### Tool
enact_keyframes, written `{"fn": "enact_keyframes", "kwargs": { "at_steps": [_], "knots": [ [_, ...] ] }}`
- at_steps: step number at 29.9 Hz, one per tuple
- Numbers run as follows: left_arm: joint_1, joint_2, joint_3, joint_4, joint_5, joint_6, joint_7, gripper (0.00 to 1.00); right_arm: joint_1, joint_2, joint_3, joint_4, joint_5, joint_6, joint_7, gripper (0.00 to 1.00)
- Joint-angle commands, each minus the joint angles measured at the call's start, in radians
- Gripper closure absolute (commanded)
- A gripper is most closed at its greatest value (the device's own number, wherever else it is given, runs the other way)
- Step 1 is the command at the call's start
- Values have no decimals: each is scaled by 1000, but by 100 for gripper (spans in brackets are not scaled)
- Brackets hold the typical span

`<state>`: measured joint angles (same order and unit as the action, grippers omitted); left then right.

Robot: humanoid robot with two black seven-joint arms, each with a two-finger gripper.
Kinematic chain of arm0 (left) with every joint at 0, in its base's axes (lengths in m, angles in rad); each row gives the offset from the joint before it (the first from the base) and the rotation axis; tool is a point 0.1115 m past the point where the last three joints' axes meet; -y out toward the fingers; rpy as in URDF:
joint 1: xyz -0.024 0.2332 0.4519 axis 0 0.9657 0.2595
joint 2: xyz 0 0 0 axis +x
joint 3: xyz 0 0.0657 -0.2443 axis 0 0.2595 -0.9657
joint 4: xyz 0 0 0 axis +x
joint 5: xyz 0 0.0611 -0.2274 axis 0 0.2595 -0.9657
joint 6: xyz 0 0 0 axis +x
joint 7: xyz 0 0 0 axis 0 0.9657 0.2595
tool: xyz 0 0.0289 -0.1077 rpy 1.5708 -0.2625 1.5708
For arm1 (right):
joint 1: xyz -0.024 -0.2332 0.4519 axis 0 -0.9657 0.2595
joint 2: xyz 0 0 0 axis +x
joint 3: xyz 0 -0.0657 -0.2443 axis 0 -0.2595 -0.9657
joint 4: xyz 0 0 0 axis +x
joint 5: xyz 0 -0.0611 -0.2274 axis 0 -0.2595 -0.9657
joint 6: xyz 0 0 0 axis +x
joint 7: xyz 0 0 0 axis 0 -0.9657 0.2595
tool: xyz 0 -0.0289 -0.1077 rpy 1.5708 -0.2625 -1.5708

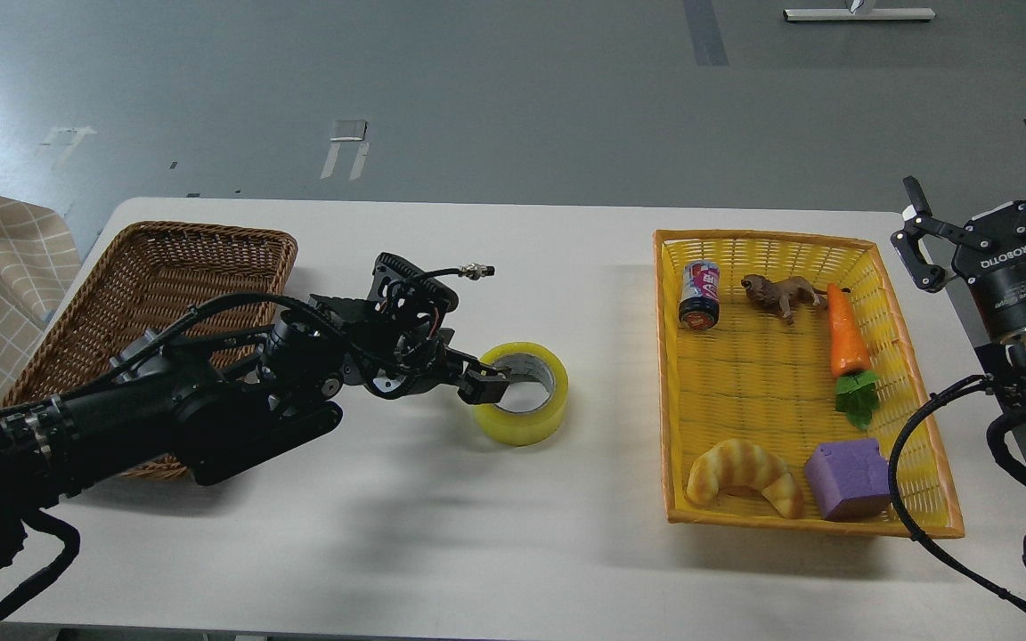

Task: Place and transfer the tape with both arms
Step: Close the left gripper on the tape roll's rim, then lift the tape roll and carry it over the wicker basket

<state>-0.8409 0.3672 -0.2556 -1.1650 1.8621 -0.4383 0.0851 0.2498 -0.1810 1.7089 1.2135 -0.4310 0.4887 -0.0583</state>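
The tape [522, 411], a yellow translucent roll with a grey-white core, lies flat on the white table [495, 534] at the middle. My left gripper [493, 380] is low at the roll's left rim. One finger reaches over the rim into the core and the other sits outside the wall. The fingers are dark, so I cannot tell whether they press on the wall. My right gripper [985, 209] is raised off the table's right side, beyond the yellow basket, with its fingers spread open and empty.
A brown wicker basket [166, 258] stands at the left, partly under my left arm. A yellow basket [900, 294] at the right holds a can [698, 292], a toy lion [780, 294], a carrot [844, 338], a croissant [743, 476] and a purple block [847, 479].
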Motion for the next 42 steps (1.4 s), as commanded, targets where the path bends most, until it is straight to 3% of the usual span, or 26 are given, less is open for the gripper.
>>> {"fn": "enact_keyframes", "kwargs": {
  "at_steps": [1, 3, 8, 11, 13, 14, 16, 19, 30, 42],
  "knots": [
    [3, -1, 22, 7, 0, 7, -1, 14, -4, 0, 0, 0, 0, 0, 0, 1],
    [3, -2, 28, 8, 0, 9, -1, 19, -6, 0, 0, 0, 1, 0, 0, 1],
    [3, -11, 33, 27, 3, 9, -13, 54, -6, 0, 0, 0, 0, 0, 0, 1],
    [2, -36, 33, 53, 6, 10, -19, 61, -6, 0, 0, 0, 0, 0, 0, 1],
    [0, -36, 33, 56, 8, 10, -28, 83, -6, 0, 1, 0, 0, 0, 0, 1],
    [-1, -37, 33, 56, 9, 9, -56, 100, -4, 0, 0, 0, 0, 0, 0, 1],
    [-3, -37, 33, 56, 12, 10, -99, 100, -6, 0, 1, 0, 1, 0, 0, 1],
    [-10, -40, 33, 50, 12, 9, -122, 100, -6, 0, 1, 0, 0, 0, 0, 1],
    [-124, 18, 22, 39, -17, 7, -128, 100, -7, 0, 0, 0, 1, 0, 0, 1],
    [-237, 234, 18, 38, -129, 10, -172, 100, -14, 2, 0, 0, 1, 0, 0, 1]
  ]
}}
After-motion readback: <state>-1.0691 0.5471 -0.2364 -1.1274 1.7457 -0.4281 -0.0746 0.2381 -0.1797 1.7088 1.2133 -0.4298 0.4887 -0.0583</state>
